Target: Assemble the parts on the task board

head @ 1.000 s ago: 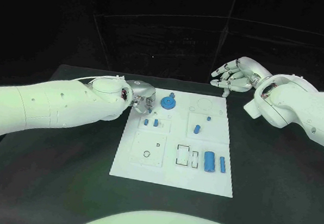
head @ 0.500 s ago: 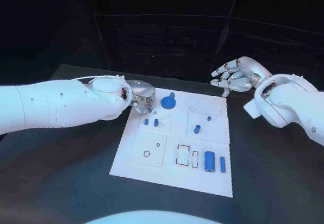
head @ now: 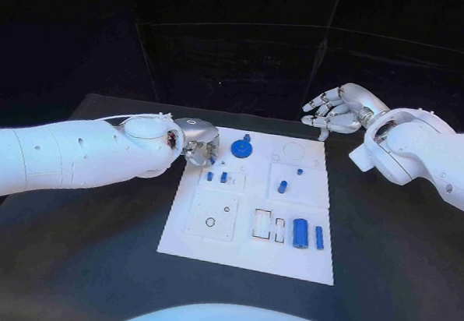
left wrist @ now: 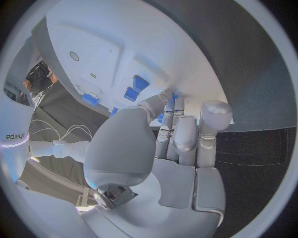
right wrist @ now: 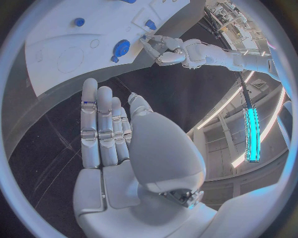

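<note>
The white task board [head: 248, 241] lies in the middle of the black table. A round blue part [head: 241, 146] sits near its far left corner, also seen as the blue disc [right wrist: 121, 48]. My left hand [head: 197, 146] hovers at that corner just left of the round part, fingers curled together [left wrist: 177, 134], and I see a small blue piece in them. Two small blue pieces [head: 217, 177], a blue peg [head: 282, 186], a blue cylinder [head: 300, 232] and a thin blue bar [head: 318, 236] rest on the board. My right hand [head: 334, 109] hangs beyond the far right corner, fingers apart, empty.
Bare black table [head: 77, 237] surrounds the board on all sides. Empty outlines and recesses [head: 262, 222] mark the board's near half. My left forearm [head: 63, 153] lies across the table's left side. A dark wall stands behind the table.
My left hand has drawn back slightly to the left, away from the round blue part. The right hand and the other parts stay where they were.
</note>
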